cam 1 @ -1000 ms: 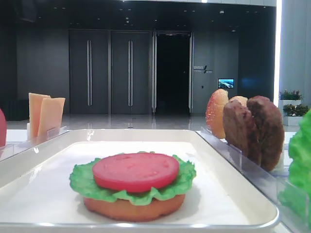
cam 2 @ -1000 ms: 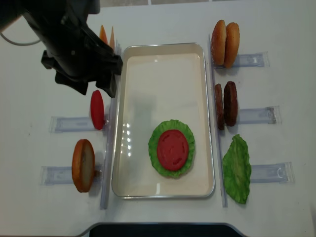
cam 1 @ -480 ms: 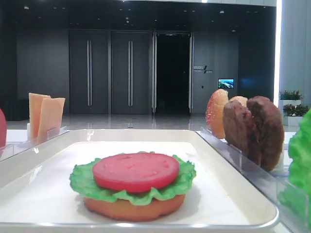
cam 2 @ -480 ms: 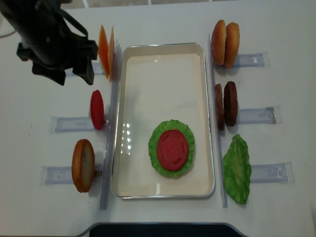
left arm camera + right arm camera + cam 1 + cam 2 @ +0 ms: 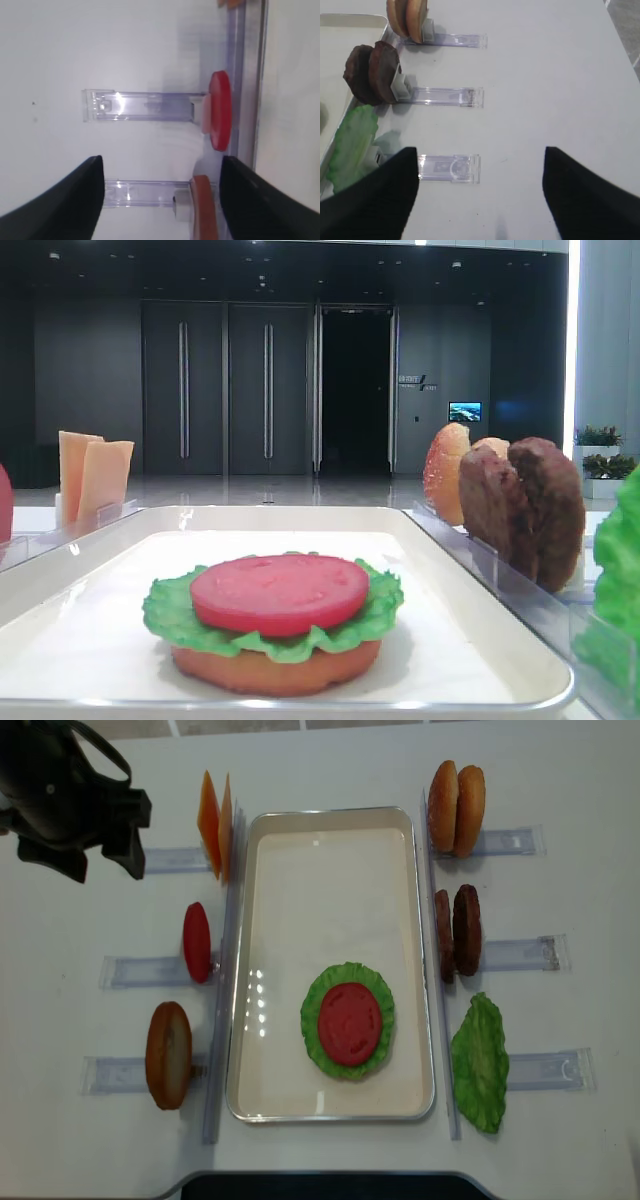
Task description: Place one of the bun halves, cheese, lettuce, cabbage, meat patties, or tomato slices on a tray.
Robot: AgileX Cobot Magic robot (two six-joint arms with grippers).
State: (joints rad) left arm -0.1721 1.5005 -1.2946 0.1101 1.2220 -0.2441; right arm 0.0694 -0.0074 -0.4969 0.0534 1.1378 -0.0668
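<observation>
On the white tray lies a stack: a bun half, lettuce and a tomato slice on top. My left gripper hovers open and empty over the table's far-left corner, left of the cheese. In the left wrist view its gripper looks down on an upright tomato slice and a bun half in clear holders. My right gripper is open and empty above bare table, right of a lettuce leaf and the meat patties.
Clear acrylic holders flank the tray on both sides. Two bun halves, two patties and a lettuce leaf stand along the right rail. A tomato slice and bun half stand on the left.
My left arm has drawn back from the tray's left rim toward the far-left corner, uncovering the cheese slices. Its jaws stayed open. The stack has not moved.
</observation>
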